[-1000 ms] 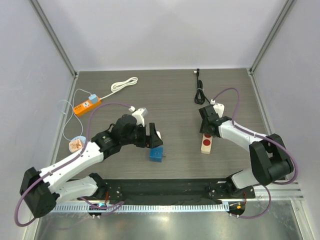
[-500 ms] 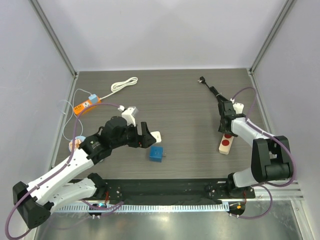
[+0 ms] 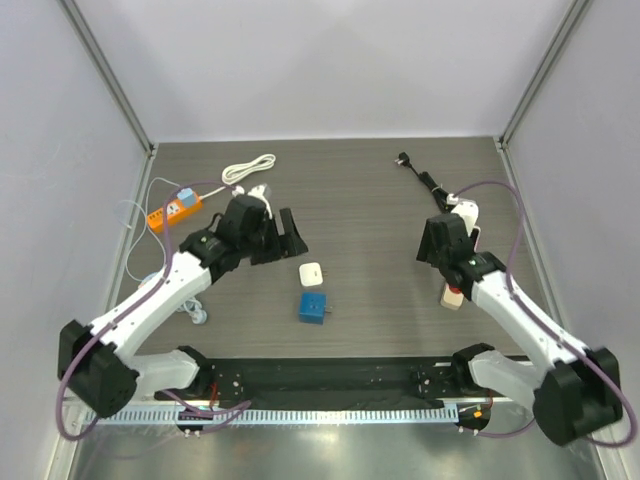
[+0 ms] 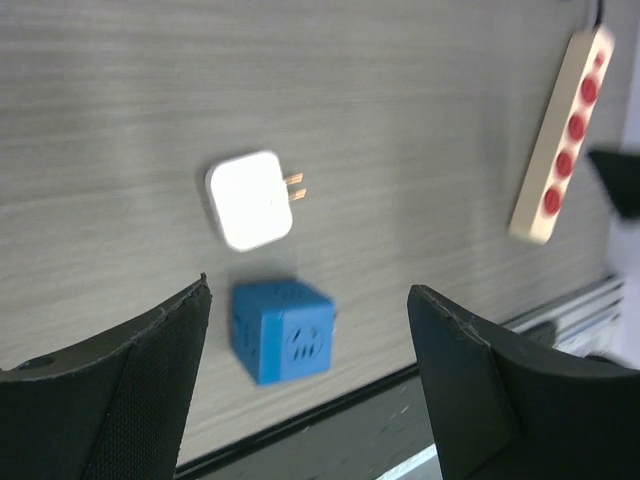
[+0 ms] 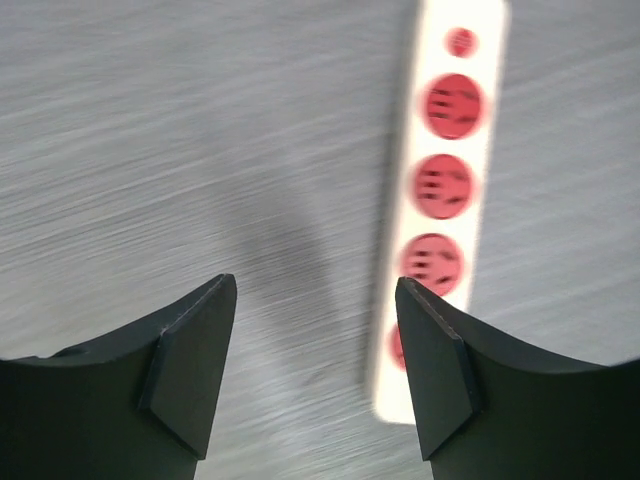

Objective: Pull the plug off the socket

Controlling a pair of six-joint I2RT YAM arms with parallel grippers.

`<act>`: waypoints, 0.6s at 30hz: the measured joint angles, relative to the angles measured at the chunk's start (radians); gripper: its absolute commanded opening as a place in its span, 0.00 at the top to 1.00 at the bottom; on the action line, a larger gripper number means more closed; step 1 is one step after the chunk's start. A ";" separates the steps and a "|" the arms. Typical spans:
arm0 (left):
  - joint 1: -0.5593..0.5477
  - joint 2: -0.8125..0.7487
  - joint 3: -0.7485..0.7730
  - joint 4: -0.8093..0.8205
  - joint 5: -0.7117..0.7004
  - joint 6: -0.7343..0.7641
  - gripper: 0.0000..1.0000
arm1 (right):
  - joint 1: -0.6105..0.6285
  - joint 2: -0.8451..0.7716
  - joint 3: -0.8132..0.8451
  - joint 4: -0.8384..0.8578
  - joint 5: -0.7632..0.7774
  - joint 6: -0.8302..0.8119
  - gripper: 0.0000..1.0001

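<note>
White plug has been released beside blue socket cube; left hand, right hand are spread; unplugging appears done.

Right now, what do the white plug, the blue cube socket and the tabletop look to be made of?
The white plug looks like smooth moulded plastic, faintly glossy; its two prongs are copper-coloured, likely metal. The blue cube socket seems matte plastic: even colour, rounded edges. The tabletop shows flat grey wood-grain streaks, probably laminate rather than bare wood.
</note>
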State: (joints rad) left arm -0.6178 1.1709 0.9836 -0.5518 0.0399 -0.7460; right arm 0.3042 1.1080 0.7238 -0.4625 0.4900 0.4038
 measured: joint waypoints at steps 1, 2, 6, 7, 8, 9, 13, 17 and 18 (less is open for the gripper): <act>0.021 0.029 0.022 0.008 0.014 -0.014 0.22 | 0.020 -0.052 -0.021 0.016 -0.030 0.002 0.30; 0.037 0.053 0.038 0.023 0.023 -0.032 0.23 | 0.029 -0.107 -0.045 0.031 -0.066 0.005 0.30; 0.098 0.161 0.102 0.096 0.032 -0.109 0.26 | 0.030 -0.281 -0.176 0.112 -0.227 0.032 0.30; 0.111 0.189 0.118 0.108 0.026 -0.122 0.26 | 0.030 -0.300 -0.204 0.133 -0.264 0.040 0.30; 0.121 0.215 0.134 0.121 0.014 -0.140 0.26 | 0.030 -0.310 -0.232 0.151 -0.308 0.049 0.30; 0.139 0.245 0.148 0.142 0.000 -0.156 0.26 | 0.030 -0.311 -0.261 0.178 -0.358 0.059 0.30; 0.235 0.328 0.152 0.253 -0.052 -0.225 0.21 | 0.031 -0.248 -0.314 0.235 -0.465 0.070 0.30; 0.343 0.364 0.068 0.462 -0.142 -0.323 0.23 | 0.031 -0.243 -0.331 0.259 -0.526 0.069 0.29; 0.363 0.368 0.040 0.513 -0.175 -0.349 0.25 | 0.031 -0.253 -0.331 0.268 -0.535 0.069 0.29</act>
State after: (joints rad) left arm -0.2546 1.5391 1.0233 -0.0391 -0.1352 -1.0946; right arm 0.3347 0.8551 0.3931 -0.1944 -0.0452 0.4725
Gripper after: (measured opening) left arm 0.771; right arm 0.705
